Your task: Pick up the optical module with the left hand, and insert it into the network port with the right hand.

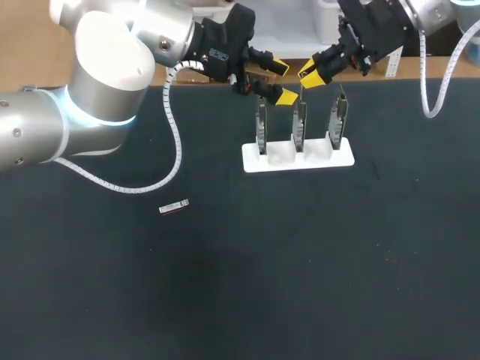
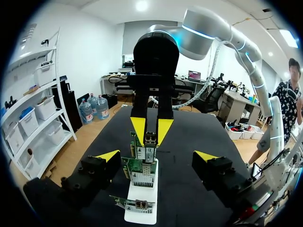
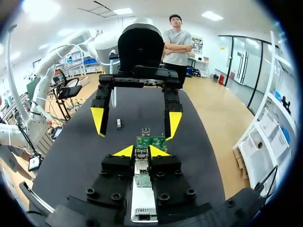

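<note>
Treat pickup as not started; locate module (image 1: 174,207) on table (image 1: 300,262), well apart from both tools; note left gripper (image 1: 283,81) wide and empty by card stand (image 1: 298,159), right gripper (image 1: 310,76) narrow, holding another module; count grasp, handover and insertion as remaining.

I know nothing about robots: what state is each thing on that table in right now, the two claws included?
left gripper: open, holding nothing.
right gripper: shut on the held module.
held module: over the network cards; plugged in or not, cannot tell.
loose module: lying flat on the table, untouched.
network cards: three, standing upright in the white stand.
</note>
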`<state>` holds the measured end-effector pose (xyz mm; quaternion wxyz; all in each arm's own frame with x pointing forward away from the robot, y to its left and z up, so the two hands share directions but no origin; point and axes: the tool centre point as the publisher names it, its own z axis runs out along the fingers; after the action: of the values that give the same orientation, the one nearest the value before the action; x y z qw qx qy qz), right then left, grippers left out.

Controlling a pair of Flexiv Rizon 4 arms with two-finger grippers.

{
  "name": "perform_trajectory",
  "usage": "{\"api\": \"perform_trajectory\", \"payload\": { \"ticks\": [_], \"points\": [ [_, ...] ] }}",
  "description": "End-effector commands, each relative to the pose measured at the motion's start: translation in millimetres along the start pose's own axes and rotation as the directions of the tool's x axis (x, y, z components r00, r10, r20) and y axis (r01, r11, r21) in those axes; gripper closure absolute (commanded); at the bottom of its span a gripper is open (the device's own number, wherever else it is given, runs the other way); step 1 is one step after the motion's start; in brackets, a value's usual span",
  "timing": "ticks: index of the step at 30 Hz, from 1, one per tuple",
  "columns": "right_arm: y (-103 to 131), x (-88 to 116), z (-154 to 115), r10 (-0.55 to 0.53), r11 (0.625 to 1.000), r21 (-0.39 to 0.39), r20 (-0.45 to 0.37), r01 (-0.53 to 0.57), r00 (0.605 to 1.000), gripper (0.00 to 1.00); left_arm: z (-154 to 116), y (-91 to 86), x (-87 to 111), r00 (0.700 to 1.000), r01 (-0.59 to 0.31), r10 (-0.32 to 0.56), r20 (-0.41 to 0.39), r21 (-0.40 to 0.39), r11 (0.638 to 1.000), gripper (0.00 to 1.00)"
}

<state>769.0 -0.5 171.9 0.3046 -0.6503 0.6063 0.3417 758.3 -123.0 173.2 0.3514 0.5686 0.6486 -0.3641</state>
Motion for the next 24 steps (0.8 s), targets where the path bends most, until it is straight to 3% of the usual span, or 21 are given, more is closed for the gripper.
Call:
{"api": "perform_trajectory", "payload": {
  "ticks": [1,24],
  "points": [
    [1.0,-0.3,-0.6,-0.005,1.0,0.001,0.002,0.005,1.0,1.0,0.9,2.5,-1.6,1.0,0.003,-0.003,-0.008,0.004,1.0,0.0],
    [3.2,-3.2,-7.5,-0.018,1.0,0.009,0.018,0.017,1.0,1.0,0.9,2.5,-1.6,1.0,0.003,-0.003,-0.008,0.004,1.0,0.0]
  ]
}}
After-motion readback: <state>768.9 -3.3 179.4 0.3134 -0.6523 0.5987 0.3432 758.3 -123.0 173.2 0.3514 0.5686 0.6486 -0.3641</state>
